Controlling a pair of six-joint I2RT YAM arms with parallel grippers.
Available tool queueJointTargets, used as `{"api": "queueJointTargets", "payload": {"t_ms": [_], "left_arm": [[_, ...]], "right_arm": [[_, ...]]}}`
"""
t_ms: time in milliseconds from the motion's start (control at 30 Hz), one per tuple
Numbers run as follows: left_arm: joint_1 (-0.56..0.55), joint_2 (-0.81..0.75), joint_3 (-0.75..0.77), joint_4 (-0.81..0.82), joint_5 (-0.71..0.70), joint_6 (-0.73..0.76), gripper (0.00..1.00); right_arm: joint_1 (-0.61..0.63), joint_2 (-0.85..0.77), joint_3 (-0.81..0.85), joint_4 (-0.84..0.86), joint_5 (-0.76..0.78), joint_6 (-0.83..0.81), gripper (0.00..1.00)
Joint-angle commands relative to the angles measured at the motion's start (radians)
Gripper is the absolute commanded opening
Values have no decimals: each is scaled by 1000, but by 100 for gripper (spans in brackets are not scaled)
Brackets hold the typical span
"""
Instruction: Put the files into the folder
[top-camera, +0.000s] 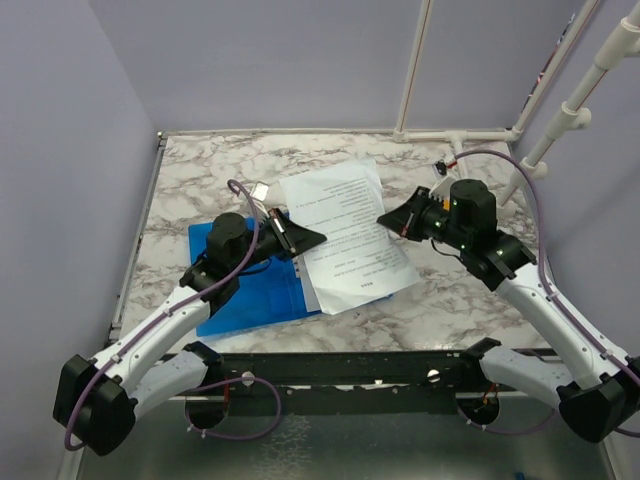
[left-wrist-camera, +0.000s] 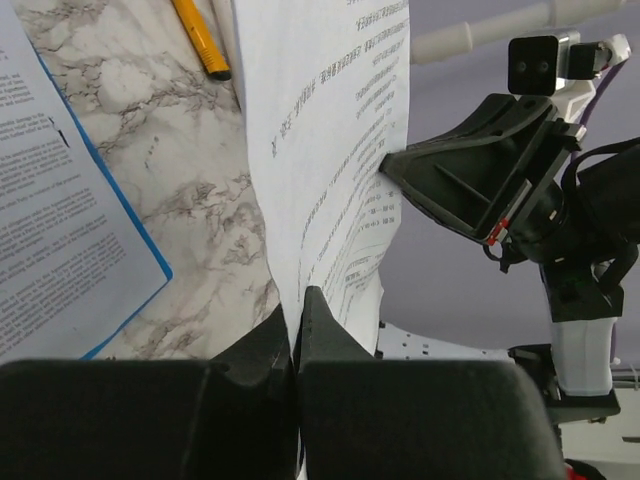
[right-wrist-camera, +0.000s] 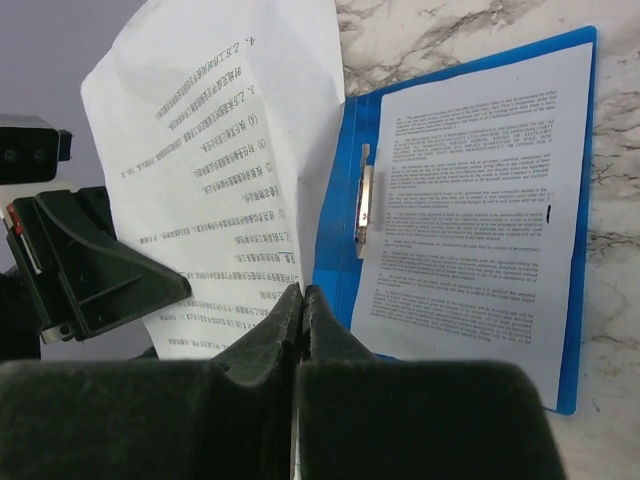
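Top external view: a marble table inside lilac walls. The left pincer and right pincer, both clamped tight, grip one sheet between them. The blue folder lies open under the left pincer.

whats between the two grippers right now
A thin white printed paper sheet spans the gap; the left gripper and right gripper are each shut on an edge of it. Clearest in the top external view.
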Motion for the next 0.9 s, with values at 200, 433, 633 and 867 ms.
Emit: {"api": "queueJointTargets", "payload": {"t_ms": [200,433,633,867], "left_arm": [[4,-92,9,40,85,64,0],[4,-146,54,27,151,138,0],[4,-177,96,13,240,187,0],[4,-196,135,-9,335,234,0]], "right_arm": [[7,-99,-37,21,6,-88,38],[6,-157,-52,26,-54,-168,74],[7,-209,-67,54,-147,-215,86],[7,-243,-95,152,-289,-196,90]]}}
